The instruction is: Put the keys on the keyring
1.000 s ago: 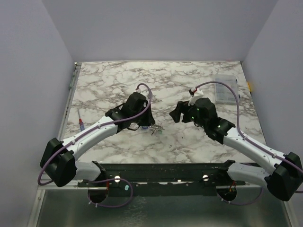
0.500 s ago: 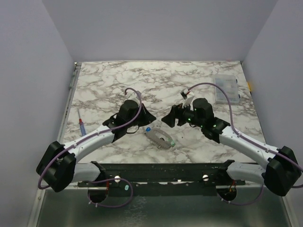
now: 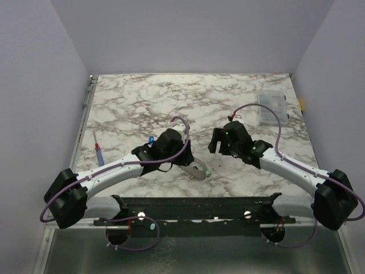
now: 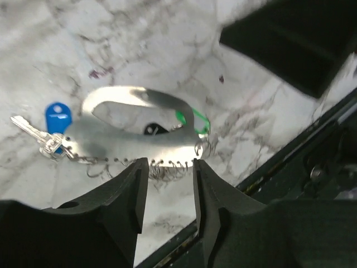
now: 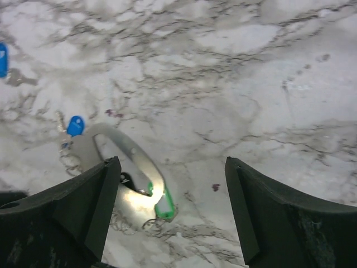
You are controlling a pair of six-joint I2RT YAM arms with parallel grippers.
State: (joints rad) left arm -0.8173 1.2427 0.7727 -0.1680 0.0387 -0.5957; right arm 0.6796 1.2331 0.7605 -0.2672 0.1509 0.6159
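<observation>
The keyring (image 4: 106, 135) is a pale silvery oval loop lying flat on the marble; it also shows in the top view (image 3: 197, 169) and the right wrist view (image 5: 134, 153). A green key head (image 4: 195, 120) lies at one end, a black key head (image 4: 152, 129) inside the loop, and a blue key (image 4: 57, 117) at the other end. Another blue key (image 3: 151, 139) lies apart, behind the left arm. My left gripper (image 4: 170, 167) is open just at the loop's near edge, touching nothing. My right gripper (image 5: 172, 167) is open wide above the green key (image 5: 164, 207).
A thin screwdriver (image 3: 97, 149) with a red-and-blue handle lies near the left table edge. A clear plastic compartment box (image 3: 272, 107) stands at the back right. The black rail (image 3: 194, 205) runs along the near table edge, close to the keyring.
My left gripper has moved nearer, up to the keyring, uncovering a blue key behind it. My right gripper has drawn back slightly to the right.
</observation>
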